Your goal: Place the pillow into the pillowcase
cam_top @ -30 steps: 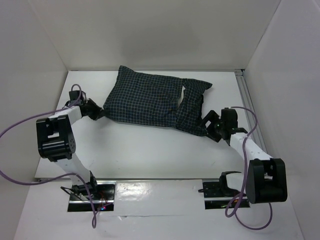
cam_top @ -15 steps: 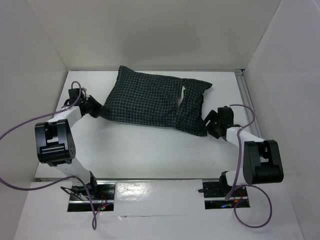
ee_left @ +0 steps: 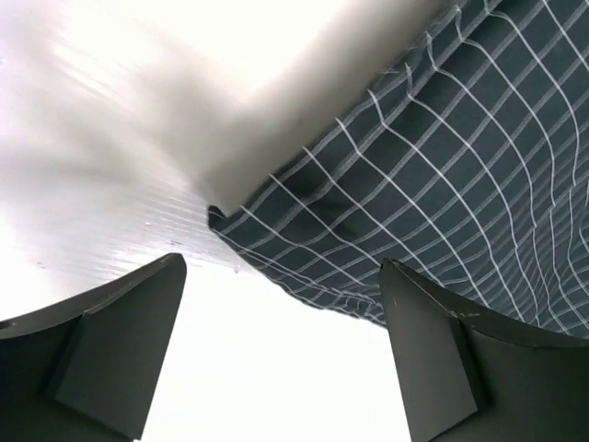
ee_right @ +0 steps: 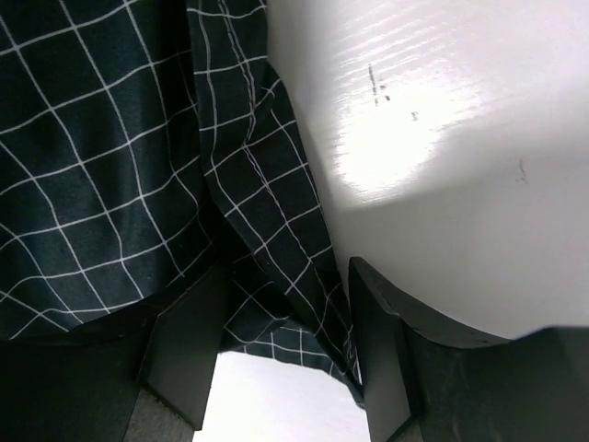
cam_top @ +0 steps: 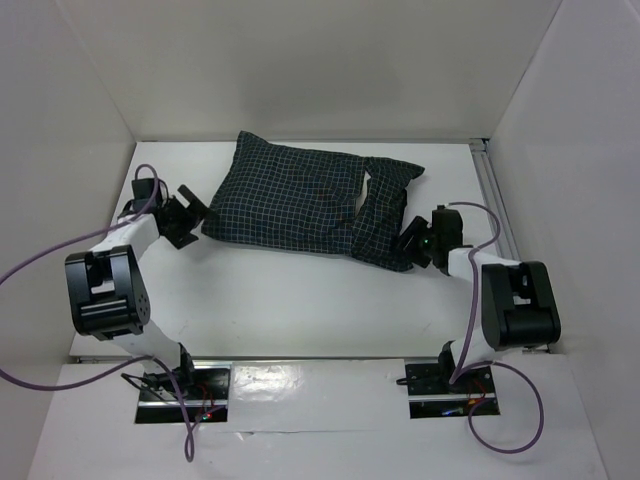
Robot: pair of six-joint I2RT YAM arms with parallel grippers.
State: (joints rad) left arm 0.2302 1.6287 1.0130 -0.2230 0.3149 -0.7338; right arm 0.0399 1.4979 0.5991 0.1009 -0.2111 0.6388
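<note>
Top external view: left gripper [cam_top: 187,222] and right gripper [cam_top: 412,241] flank the pillowcase [cam_top: 290,200], fingers spread, gripping nothing; its loose hem, lying inside the right gripper, could snag.

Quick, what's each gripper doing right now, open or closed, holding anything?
Left gripper: open, holding nothing; a corner of the pillowcase lies just ahead.
Right gripper: open; pillowcase edge sits between its jaws, not clamped.

No readable text, label or number shows anywhere.
</note>
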